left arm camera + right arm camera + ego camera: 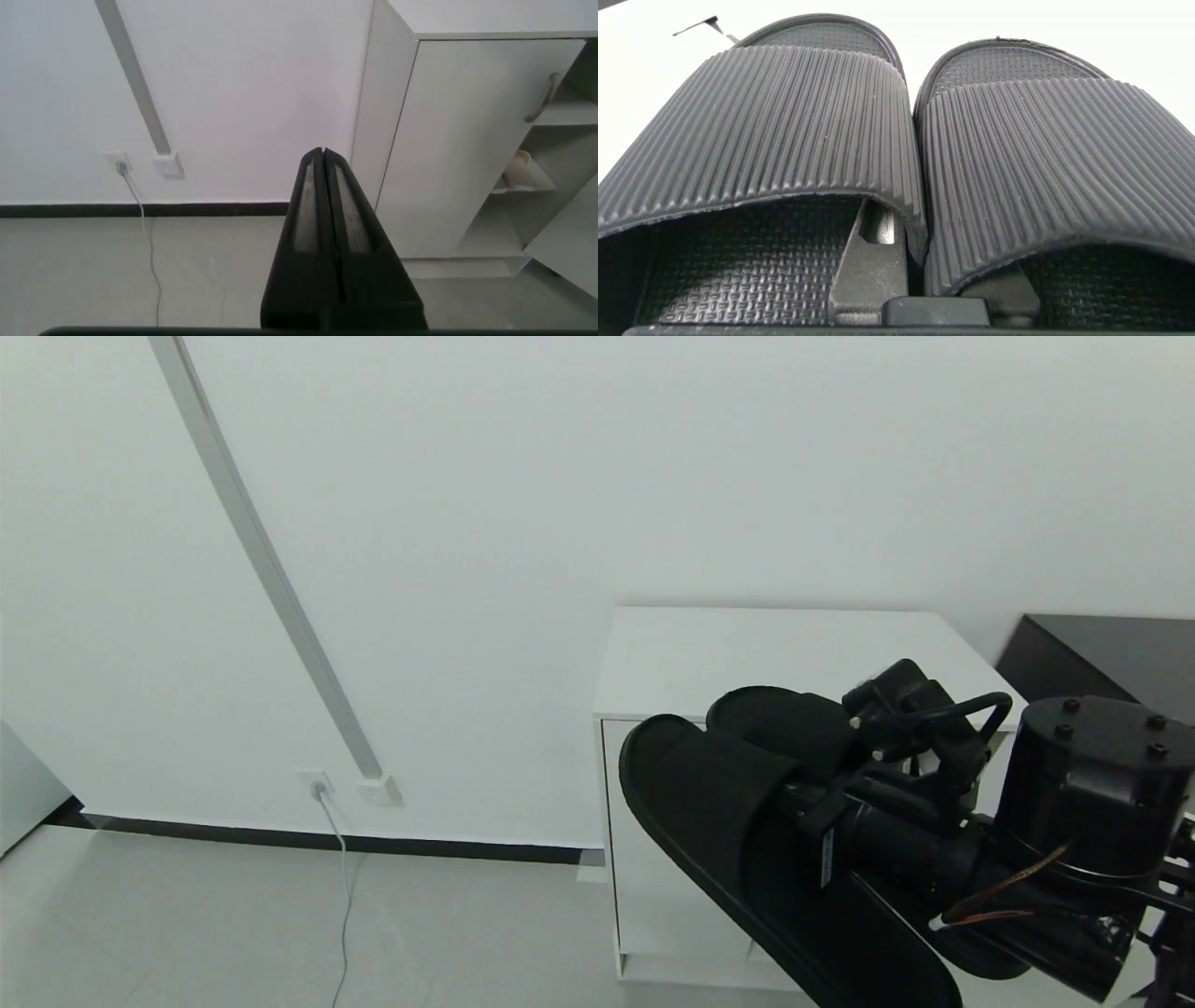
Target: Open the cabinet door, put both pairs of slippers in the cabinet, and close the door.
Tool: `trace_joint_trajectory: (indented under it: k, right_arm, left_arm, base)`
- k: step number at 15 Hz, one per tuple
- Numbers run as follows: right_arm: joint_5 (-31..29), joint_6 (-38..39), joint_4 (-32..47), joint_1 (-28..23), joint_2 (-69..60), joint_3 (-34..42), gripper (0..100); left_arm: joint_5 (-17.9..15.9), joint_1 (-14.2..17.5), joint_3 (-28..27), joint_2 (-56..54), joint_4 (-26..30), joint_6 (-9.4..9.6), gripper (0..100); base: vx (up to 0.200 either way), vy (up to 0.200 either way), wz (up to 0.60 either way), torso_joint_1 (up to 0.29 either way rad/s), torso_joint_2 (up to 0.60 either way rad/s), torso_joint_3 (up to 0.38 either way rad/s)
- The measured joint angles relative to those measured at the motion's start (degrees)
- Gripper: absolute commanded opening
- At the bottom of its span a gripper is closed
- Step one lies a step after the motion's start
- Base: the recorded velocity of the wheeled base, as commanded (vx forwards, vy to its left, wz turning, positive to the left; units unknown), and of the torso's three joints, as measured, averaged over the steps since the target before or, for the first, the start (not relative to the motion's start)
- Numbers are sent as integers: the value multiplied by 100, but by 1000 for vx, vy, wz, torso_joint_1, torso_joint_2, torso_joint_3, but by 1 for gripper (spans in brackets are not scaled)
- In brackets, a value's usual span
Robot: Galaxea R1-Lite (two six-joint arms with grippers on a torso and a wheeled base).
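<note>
The right gripper (920, 275) grasps the black slippers (709, 803) at lower right, its fingertips hidden under the straps; the left gripper (323, 215) is clenched, empty.

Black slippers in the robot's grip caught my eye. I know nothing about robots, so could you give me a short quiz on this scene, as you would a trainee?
1. True or false: the right gripper holds both black slippers at once, with one finger under each strap.
2. Pick one. The left gripper is: A) wide open; B) shut with nothing in it; C) shut on a slipper.
3. Fill in: in the left wrist view, shelves show inside the white cabinet, so a door is ____.

Key: 1 true; 2 B; 3 open.
</note>
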Motion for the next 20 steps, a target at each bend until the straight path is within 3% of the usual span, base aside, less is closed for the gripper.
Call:
trace_joint_trajectory:
  k: [4,20]
  right_arm:
    - [-5,0,0,0,15,11,0]
    - [46,-16,-44,-62,129,112,0]
  left_arm:
    - [0,-1,0,0,0,0,0]
    - [-2,-1,0,0,2,0,0]
  base:
    - [0,0,0,0,0,0]
    - [0,-200,0,4,3,3]
